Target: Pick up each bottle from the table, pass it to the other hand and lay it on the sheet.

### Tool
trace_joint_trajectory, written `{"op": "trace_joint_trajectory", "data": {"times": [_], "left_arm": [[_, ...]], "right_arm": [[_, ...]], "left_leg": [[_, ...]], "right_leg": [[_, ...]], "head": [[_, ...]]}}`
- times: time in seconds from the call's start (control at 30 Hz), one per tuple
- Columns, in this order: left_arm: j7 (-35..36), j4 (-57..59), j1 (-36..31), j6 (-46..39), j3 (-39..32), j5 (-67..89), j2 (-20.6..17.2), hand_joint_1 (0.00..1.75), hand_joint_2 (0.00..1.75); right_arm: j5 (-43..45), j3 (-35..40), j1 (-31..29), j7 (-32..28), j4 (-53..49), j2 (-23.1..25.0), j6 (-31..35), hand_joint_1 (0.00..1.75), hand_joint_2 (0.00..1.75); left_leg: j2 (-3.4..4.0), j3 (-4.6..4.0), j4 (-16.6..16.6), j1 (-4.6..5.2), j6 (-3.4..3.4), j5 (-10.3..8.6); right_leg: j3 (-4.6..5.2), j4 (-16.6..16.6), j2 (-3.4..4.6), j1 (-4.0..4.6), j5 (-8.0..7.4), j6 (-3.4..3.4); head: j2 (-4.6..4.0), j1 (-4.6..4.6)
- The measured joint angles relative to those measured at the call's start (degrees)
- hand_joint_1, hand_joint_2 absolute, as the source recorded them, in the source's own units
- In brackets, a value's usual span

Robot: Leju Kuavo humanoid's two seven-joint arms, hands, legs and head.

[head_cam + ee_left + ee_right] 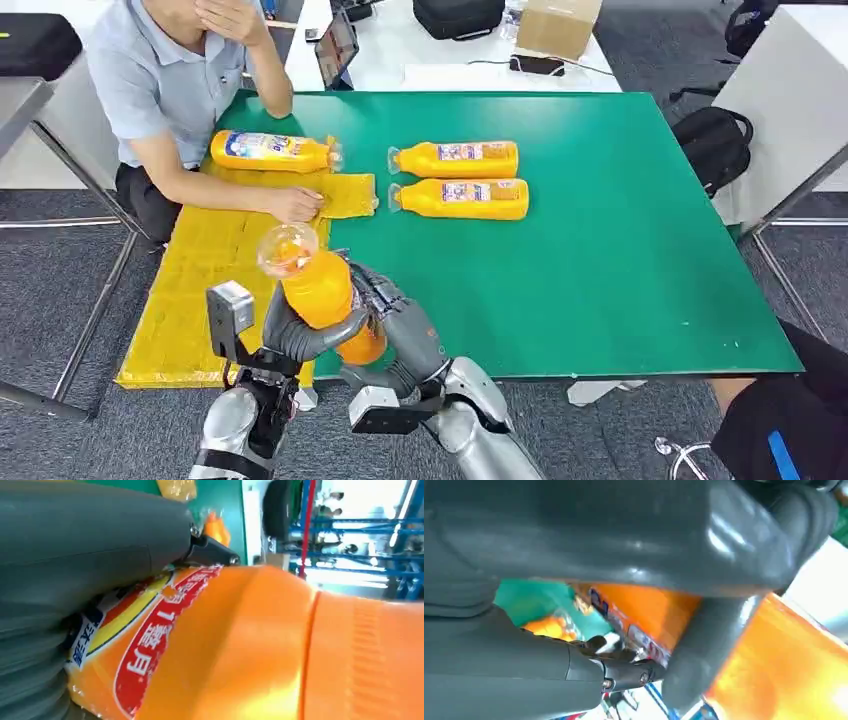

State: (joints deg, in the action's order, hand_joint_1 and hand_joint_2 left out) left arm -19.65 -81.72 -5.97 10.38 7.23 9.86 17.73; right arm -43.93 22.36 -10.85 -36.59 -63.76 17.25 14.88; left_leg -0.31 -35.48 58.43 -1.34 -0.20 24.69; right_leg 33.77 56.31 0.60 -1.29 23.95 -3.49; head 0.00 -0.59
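Observation:
An orange juice bottle (318,288) is held above the table's near edge, its clear cap tipped up and away from me. My left hand (305,337) wraps it from below and my right hand (393,315) grips it from the right side. In the left wrist view the labelled bottle (260,645) lies against my left hand (90,545). In the right wrist view a thumb of my right hand (624,530) crosses the bottle (784,665). Another bottle (270,150) lies on the yellow sheet (190,290). Two more bottles (460,158) (465,197) lie side by side on the green table (620,250).
A person sits at the table's left corner, one hand (295,205) resting on the sheet near the lying bottle. A black backpack (712,140) stands off the table's right side. Beyond the green table is a white table with a cardboard box (558,25).

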Motion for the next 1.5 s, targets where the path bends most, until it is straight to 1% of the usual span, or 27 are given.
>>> {"op": "trace_joint_trajectory", "data": {"times": [0.03,0.1,0.13,0.17,0.2,0.3,0.4,0.6,0.73,0.9,1.0,1.03,1.1,1.2,1.33,1.4,1.5], "left_arm": [[0.56,-0.13,-0.62,-2.59,-0.60,2.87,0.02,1.75,1.75],[2.87,0.09,-1.67,-6.80,-3.09,9.12,0.00,1.75,1.75],[3.28,-0.02,-2.10,-6.99,-4.29,10.62,0.00,1.75,1.75],[3.54,-0.11,-2.77,-7.16,-5.20,11.99,0.09,1.75,1.75],[3.52,-0.15,-3.36,-7.60,-5.79,13.64,0.09,1.75,1.75],[3.39,-0.66,-4.90,-9.22,-7.67,19.01,0.20,1.75,1.75],[3.39,-0.92,-5.89,-9.31,-8.70,20.10,0.33,1.75,1.75],[3.17,-1.03,-6.92,-10.14,-9.59,23.27,0.37,1.75,1.75],[2.95,-0.37,-8.76,-8.35,-9.99,23.38,0.57,1.75,1.75],[2.03,0.07,-9.95,-9.31,-9.62,24.98,0.72,1.75,1.75],[2.52,0.07,-10.49,-12.66,-8.67,32.27,0.63,1.75,1.75],[3.90,0.19,-10.95,-14.61,-7.96,38.42,0.48,1.75,1.75],[5.25,0.77,-11.81,-15.69,-7.36,43.12,0.20,1.75,1.75],[10.20,7.19,-16.05,-19.48,-6.49,54.81,-1.53,1.75,1.75],[13.93,18.29,-21.54,-23.73,-7.01,64.64,-4.06,1.75,1.75],[17.56,25.74,-24.73,-24.32,-7.21,72.00,-5.62,1.75,1.75],[19.04,34.83,-28.04,-23.56,-7.56,74.92,-7.28,1.75,1.75]], "right_arm": [[-0.38,0.04,0.45,-0.90,-1.07,0.00,0.32,0.00,0.00],[-1.95,1.10,1.39,-1.40,-4.39,0.88,1.27,0.00,0.00],[-2.80,1.51,1.49,-1.35,-5.38,0.79,1.53,0.00,0.00],[-3.43,1.79,1.93,-1.25,-6.55,0.77,1.99,0.00,0.00],[-4.04,1.79,2.13,-1.11,-7.30,0.76,2.34,0.00,0.00],[-4.44,2.51,2.21,-0.94,-8.96,0.72,2.69,0.00,0.00],[-4.24,2.78,2.27,-0.87,-9.83,0.63,2.69,0.00,0.00],[-3.50,3.32,2.28,-0.90,-10.73,0.52,2.73,0.00,0.00],[-1.44,3.32,2.27,-1.27,-10.75,0.50,2.62,0.00,0.00],[-0.76,3.32,2.27,-1.42,-10.75,0.50,2.51,0.00,0.00],[0.05,3.48,2.28,-1.46,-11.23,0.44,2.51,0.00,0.00],[1.07,3.93,2.27,-1.49,-11.88,0.29,2.69,0.00,0.00],[2.04,4.46,2.26,-1.49,-12.59,0.17,2.71,0.00,0.00],[4.13,6.84,2.22,-1.49,-15.77,-0.35,2.06,0.00,0.00],[5.27,9.35,2.14,-1.49,-18.66,-0.92,0.48,0.00,0.00],[6.03,10.43,1.99,-1.49,-19.45,-1.18,0.04,0.00,0.00],[7.21,11.59,1.72,-1.49,-19.62,-1.42,0.00,0.00,0.00]], "left_leg": [[-0.01,0.02,0.00,0.00,0.00,0.00],[0.21,0.05,0.00,-0.01,0.00,0.01],[0.18,0.02,0.00,-0.01,-0.03,-0.02],[0.04,-0.01,0.00,-0.04,-0.03,-0.09],[-0.09,-0.03,0.00,-0.05,-0.03,-0.08],[-0.03,-0.04,0.00,-0.04,-0.02,-0.08],[-0.01,-0.05,0.00,-0.02,-0.02,-0.08],[0.00,-0.04,0.00,-0.02,-0.02,-0.08],[-0.01,-0.04,0.00,-0.02,-0.02,-0.08],[0.00,-0.04,0.00,-0.02,-0.02,-0.08],[-0.01,-0.05,0.01,-0.02,-0.02,-0.08],[-0.01,-0.05,0.01,-0.02,-0.02,-0.08],[-0.01,-0.05,0.01,-0.02,-0.02,-0.08],[-0.02,-0.04,0.00,-0.02,-0.02,-0.09],[0.01,0.00,0.00,-0.02,-0.06,-0.14],[0.00,0.00,0.00,-0.02,-0.06,-0.15],[0.00,-0.01,0.00,-0.02,-0.06,-0.16]], "right_leg": [[-0.02,0.00,0.01,0.00,0.00,0.00],[0.12,0.02,0.17,0.02,-0.01,0.01],[0.14,0.04,0.16,0.02,-0.02,0.00],[0.08,0.07,0.09,0.03,0.01,0.02],[0.07,0.07,-0.07,0.04,0.03,0.02],[0.07,0.08,-0.04,0.03,0.02,0.02],[0.06,0.07,-0.04,0.01,0.01,0.02],[0.08,0.07,-0.04,0.01,0.01,0.01],[0.08,0.08,-0.05,0.02,0.01,0.01],[0.08,0.07,-0.03,0.01,0.01,0.01],[0.08,0.07,-0.04,0.01,0.01,0.01],[0.09,0.07,-0.04,0.01,0.01,0.01],[0.09,0.07,-0.04,0.01,0.01,0.01],[0.08,0.09,-0.04,0.02,0.00,0.02],[0.08,0.13,-0.02,0.02,-0.01,0.02],[0.08,0.16,-0.02,0.02,-0.01,0.02],[0.07,0.18,-0.03,0.02,-0.01,0.01]], "head": [[0.00,-0.04],[0.00,0.00],[0.00,0.22],[0.00,0.04],[0.00,0.09],[0.00,0.11],[0.00,0.13],[0.00,0.13],[0.00,0.11],[0.00,0.13],[0.00,0.13],[0.00,0.13],[0.00,0.13],[0.00,0.13],[0.00,0.13],[0.00,0.13],[0.00,0.13]]}}
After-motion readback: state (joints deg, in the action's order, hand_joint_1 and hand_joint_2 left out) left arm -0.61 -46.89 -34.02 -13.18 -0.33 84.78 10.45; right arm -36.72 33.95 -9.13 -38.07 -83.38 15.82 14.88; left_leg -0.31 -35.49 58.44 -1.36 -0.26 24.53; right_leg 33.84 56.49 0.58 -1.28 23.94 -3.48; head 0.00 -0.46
